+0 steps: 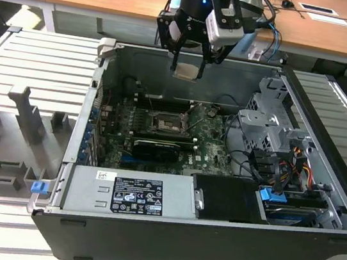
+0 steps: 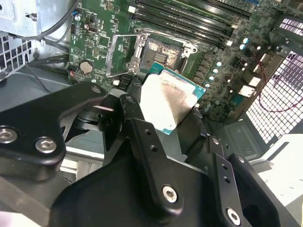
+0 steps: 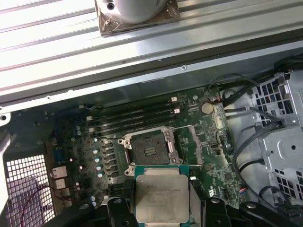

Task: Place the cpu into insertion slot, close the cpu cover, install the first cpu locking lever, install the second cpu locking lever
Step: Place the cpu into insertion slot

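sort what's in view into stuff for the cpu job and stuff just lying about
For the job: cpu, held in the hand; insertion slot; cpu cover.
Just there: black card; power supply; coloured cables; blue clip.

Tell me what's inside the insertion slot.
Nothing seated: the insertion slot is bare and dark inside. The cpu, gripped by the tool above, hides board beside it.

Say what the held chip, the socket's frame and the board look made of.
The chip has a dull silver-grey metal lid, smudged, over a green edge. The socket's frame is bright bare metal, likely steel, judging by its shine. The board is matte green laminate, probably fibreglass.
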Robot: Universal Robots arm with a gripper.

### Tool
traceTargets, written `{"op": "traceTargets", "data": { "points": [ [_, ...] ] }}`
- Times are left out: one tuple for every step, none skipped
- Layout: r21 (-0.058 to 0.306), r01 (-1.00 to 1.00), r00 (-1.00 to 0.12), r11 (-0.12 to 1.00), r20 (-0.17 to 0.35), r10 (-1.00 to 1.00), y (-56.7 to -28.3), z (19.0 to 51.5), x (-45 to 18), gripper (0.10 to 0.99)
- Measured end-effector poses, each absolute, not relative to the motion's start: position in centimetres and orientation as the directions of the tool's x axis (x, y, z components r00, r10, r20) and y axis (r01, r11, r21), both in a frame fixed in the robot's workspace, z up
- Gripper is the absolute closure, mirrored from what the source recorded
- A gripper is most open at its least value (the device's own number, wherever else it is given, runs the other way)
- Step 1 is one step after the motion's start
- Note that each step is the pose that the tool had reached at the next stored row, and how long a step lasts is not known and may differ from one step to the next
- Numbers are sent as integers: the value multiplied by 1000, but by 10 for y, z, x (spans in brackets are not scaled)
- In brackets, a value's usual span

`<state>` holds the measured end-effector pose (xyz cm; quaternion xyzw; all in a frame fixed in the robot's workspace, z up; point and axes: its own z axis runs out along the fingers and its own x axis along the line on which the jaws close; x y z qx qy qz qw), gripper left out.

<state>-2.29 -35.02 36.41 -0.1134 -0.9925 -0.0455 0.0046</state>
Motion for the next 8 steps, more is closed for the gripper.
{"op": "traceTargets", "data": {
  "points": [
    [89, 229, -973, 969, 19, 228, -350, 364, -23, 545],
    [89, 233, -972, 968, 19, 232, -350, 364, -23, 545],
    [89, 239, -971, 967, 19, 238, -350, 364, -23, 545],
    [89, 244, -970, 966, 19, 243, -350, 364, -23, 545],
    [89, 248, -969, 965, 19, 247, -350, 364, -23, 545],
    [89, 252, -968, 964, 19, 251, -350, 364, -23, 545],
    [89, 256, -967, 963, 19, 255, -350, 364, -23, 545],
    [89, 260, -966, 962, 19, 259, -350, 364, -23, 545]
  ]
}}
